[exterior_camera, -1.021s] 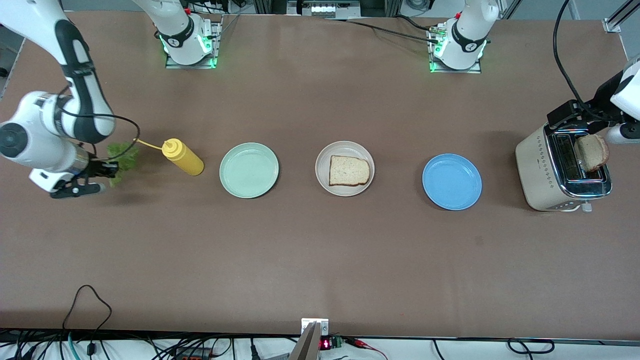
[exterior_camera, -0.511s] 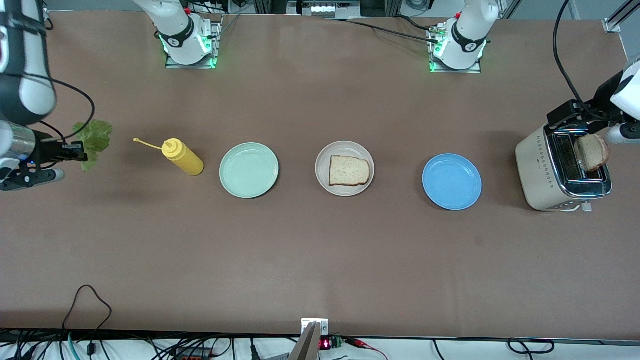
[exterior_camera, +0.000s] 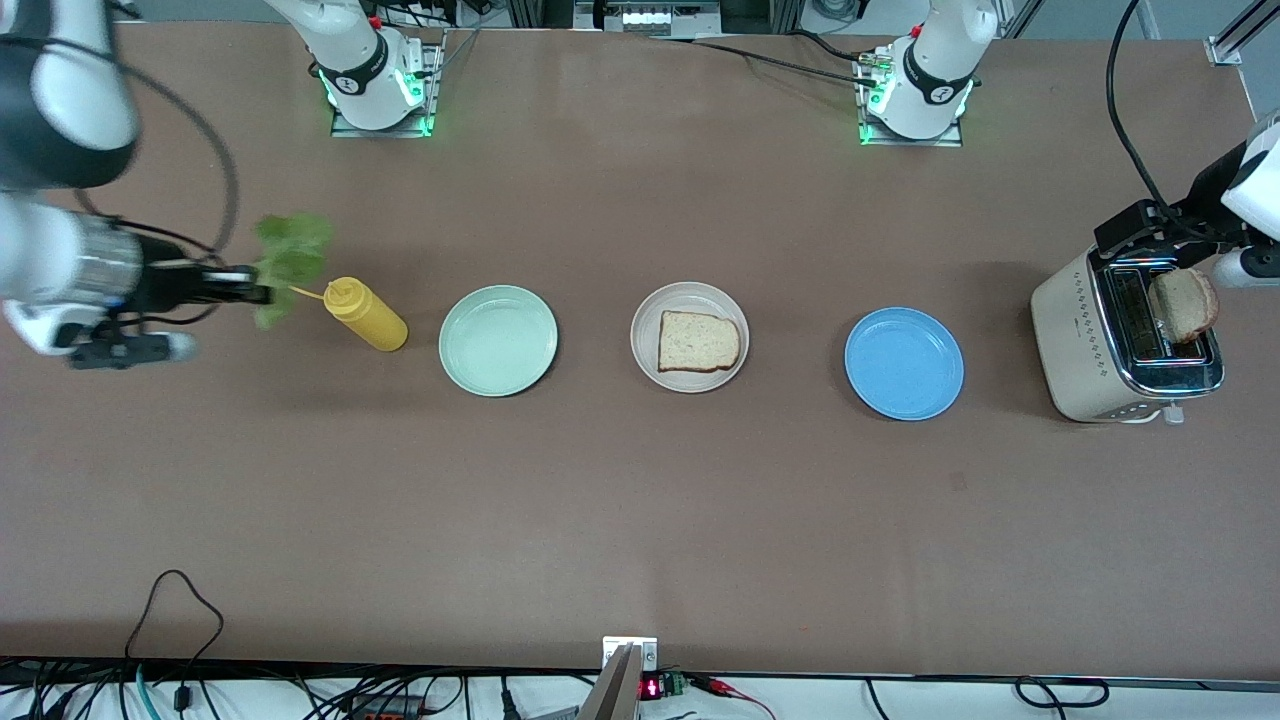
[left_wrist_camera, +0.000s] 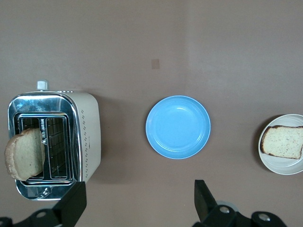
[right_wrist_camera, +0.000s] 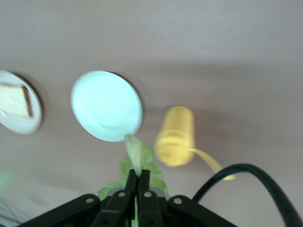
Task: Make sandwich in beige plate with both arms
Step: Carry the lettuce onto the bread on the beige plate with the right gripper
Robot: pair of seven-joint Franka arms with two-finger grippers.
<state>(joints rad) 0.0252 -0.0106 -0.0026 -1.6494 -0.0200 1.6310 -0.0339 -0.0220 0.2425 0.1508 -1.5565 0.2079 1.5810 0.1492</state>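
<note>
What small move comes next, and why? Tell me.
Probably carry the lettuce leaf, pinched in the right pincer over the mustard bottle, along to the beige plate, where one bare bread slice lies.

Robotics lab: bolted arm bases (exterior_camera: 378, 75), cables (exterior_camera: 180, 640) along table (exterior_camera: 640, 520).

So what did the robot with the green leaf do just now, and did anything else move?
The right gripper, shut on the lettuce leaf, swung out toward the right arm's end of the table, then came back and now holds the leaf over the yellow bottle's spout. It never let go. The left gripper stayed open over the toaster. The bread slice on the beige plate did not move.
</note>
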